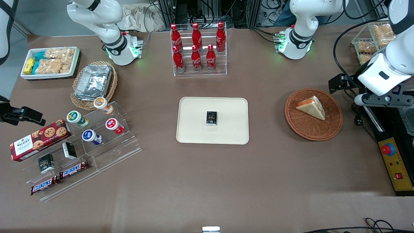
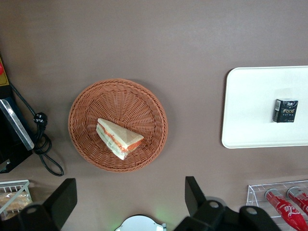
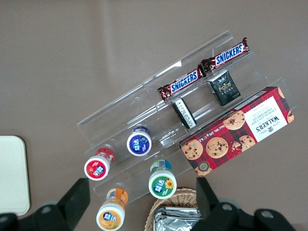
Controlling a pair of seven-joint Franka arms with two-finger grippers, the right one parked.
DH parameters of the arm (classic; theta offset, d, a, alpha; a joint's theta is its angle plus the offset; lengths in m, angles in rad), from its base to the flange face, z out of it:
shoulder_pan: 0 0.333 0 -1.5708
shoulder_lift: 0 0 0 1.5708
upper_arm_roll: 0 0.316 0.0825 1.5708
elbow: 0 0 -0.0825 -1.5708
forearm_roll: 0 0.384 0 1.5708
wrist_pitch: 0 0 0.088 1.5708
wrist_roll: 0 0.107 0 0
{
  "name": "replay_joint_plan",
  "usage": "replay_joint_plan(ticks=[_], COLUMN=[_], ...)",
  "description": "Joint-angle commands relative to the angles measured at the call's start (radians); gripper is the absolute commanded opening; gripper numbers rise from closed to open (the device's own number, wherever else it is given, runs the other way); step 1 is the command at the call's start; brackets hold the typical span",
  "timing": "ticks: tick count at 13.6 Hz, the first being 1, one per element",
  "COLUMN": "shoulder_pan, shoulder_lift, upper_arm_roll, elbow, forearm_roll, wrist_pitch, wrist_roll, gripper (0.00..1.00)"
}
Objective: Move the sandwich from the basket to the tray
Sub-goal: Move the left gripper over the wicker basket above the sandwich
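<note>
1. sandwich [image 2: 119, 138] is lying in the basket [image 2: 91, 101], off at the working arm's end of the table.
2. gripper [image 2: 129, 198] hangs above the basket, fingers spread wide (nothing in them).
3. tray [image 1: 194, 132] sits mid-table with a little black box [image 1: 212, 117] on it.

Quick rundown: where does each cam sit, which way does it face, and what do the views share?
Front view: high above the table, looking down; both arm bases show, and the left arm beside the basket.
Left wrist view: on the left arm, facing down at the sandwich in the basket; the gripper shows, open, hovering well above the table.
Right wrist view: on the parked arm, facing down at the snack stand.
Shared: front and left wrist both see sandwich, basket, tray.
</note>
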Motion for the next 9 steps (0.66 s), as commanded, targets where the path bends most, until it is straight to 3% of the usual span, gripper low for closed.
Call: replay_joint_plan(ticks=[1, 6, 9], shoulder_pan=[-0.003, 0.008, 0.009], shoulder_lift=[-0.003, -0.012, -0.006], upper_arm_roll=[0.000, 0.004, 0.010], elbow=[0.016, 0.006, -0.001], forearm_roll=[0.013, 0.016, 0.021], wrist_pitch=[-0.017, -0.052, -0.052], wrist_roll=[-0.002, 0.001, -0.093], gripper=[1.00, 1.00, 1.00])
